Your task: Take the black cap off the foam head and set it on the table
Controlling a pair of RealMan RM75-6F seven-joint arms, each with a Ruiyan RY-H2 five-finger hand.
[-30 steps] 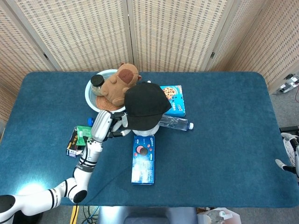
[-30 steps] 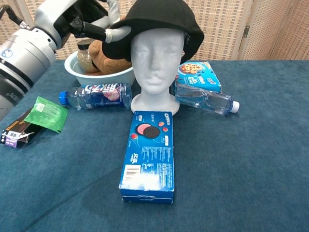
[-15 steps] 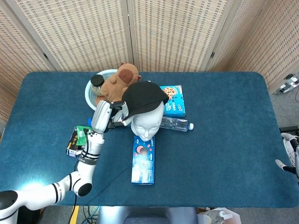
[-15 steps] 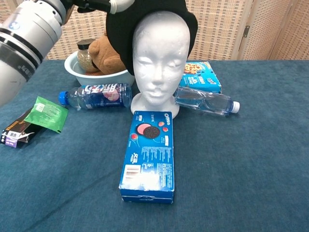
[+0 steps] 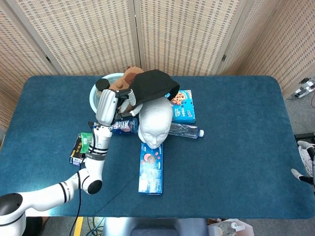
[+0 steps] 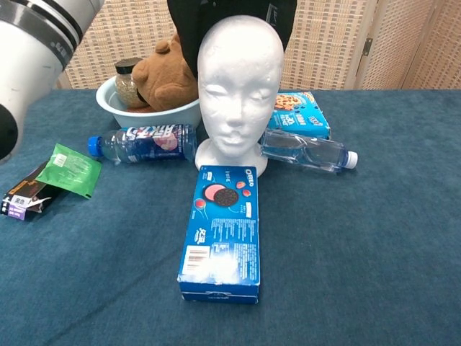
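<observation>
Head view: your left hand (image 5: 119, 102) grips the cap (image 5: 153, 86), lifted clear behind the foam head (image 5: 155, 119) toward the table's (image 5: 236, 147) far edge; swing carelessly and the dangling cap could topple the head.

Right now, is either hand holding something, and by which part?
The left hand grips the black fabric cap at its left edge, lifted off the white foam head. The right hand, at the table's far right, holds nothing.
</observation>
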